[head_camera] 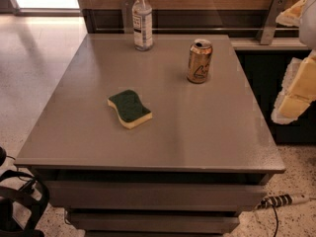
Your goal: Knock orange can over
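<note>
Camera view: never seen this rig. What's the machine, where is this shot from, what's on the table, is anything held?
There is one picture from one camera, looking down on a grey table from its front. Where the camera is mounted is not known. The machine is a wheeled robot with one arm. Its hand is the pale yellow padded shape at the frame's right edge, off the table's right side, and nothing shows in it. On the table, an orange can stands upright at back right. A water bottle with a white cap stands at the back centre. A green-and-yellow sponge lies flat left of centre. The job is to knock the can over, and it is not yet done.
</note>
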